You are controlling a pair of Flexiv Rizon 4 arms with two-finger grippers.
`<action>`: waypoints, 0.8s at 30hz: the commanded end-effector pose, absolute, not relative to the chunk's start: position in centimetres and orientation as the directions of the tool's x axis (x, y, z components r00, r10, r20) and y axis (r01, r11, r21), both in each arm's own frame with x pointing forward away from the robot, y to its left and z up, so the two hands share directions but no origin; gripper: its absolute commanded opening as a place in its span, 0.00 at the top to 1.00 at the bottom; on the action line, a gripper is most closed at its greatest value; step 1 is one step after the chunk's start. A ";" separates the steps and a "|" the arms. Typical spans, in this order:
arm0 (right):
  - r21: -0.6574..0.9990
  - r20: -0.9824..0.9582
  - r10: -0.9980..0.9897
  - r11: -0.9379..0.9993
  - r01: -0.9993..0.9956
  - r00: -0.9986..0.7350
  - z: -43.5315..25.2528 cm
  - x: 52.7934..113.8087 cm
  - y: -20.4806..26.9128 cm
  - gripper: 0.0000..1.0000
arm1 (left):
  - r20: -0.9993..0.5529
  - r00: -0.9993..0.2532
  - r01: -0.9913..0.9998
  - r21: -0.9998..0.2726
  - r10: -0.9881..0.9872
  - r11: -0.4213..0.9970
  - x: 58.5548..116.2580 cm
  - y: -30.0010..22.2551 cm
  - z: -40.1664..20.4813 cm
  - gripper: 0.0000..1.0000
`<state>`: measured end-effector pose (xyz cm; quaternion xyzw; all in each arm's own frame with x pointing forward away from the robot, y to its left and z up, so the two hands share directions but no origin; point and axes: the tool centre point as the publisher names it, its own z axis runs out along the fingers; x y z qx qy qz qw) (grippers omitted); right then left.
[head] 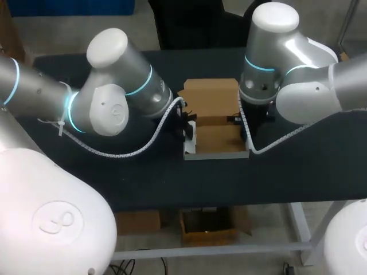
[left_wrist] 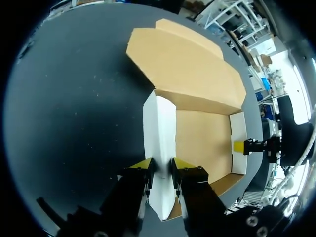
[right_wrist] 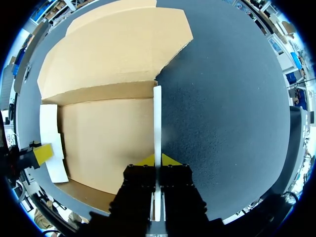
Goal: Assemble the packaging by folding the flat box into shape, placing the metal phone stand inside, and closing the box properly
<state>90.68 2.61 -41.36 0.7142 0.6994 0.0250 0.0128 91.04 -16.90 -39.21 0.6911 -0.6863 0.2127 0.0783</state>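
Closest in, along the near side of the box [head: 218, 137]: a low white front wall [head: 217, 155], standing up from the dark surface [head: 143, 177]. Half folded, open-topped and shallow like a tray; plain brown cardboard inside, white on the outer faces. Placed about mid-surface, squarely between the two hands.

Just behind that wall, a flat brown floor [left_wrist: 202, 143], smooth and unmarked. On either side of it, a white side flap raised off the surface. Left hand [left_wrist: 162, 165] part open around the left flap [left_wrist: 160, 123], with a yellow tip on each face toward its near end. Right hand [right_wrist: 158, 160] clamped tight on the right flap [right_wrist: 157, 118], seen edge-on from that wrist as a thin white strip between the tips. From each wrist, across the floor, a glimpse of the other hand's yellow tip against the opposite flap.

Further back, a brown rear wall [right_wrist: 106, 91], meeting the floor along a straight crease. Beyond that, the lid [left_wrist: 182, 64], folded back away from the tray toward the far edge of the surface, brown side up, with angled corners and a narrow tuck strip [left_wrist: 192, 37] along its far edge. Hard to tell whether lying quite flat or slightly lifted.
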 end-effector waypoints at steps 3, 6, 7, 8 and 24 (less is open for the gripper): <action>0.052 0.017 1.000 -0.021 0.998 0.020 -41.3 90.7 3.0 1.00 | 0.047 0.041 -0.984 -0.173 -0.998 -0.048 92.0 -17.9 -40.8 0.78; 0.052 0.017 1.000 -0.021 0.998 0.020 -41.3 90.7 3.0 1.00 | 0.017 0.052 -0.983 -0.174 -0.998 -0.054 92.3 -17.7 -41.0 0.81; 0.052 0.017 1.000 -0.021 0.998 0.020 -41.3 90.7 3.0 1.00 | 0.016 0.054 -0.983 -0.173 -0.998 -0.056 92.4 -17.7 -41.1 0.82; 0.052 0.017 1.000 -0.021 0.998 0.020 -41.3 90.7 3.0 1.00 | 0.003 0.059 -0.983 -0.172 -0.998 -0.059 92.4 -17.6 -41.1 0.84; 0.052 0.017 1.000 -0.021 0.998 0.020 -41.3 90.7 3.0 1.00 | -0.165 0.105 -0.979 -0.189 -0.981 -0.073 92.6 -16.9 -41.3 1.00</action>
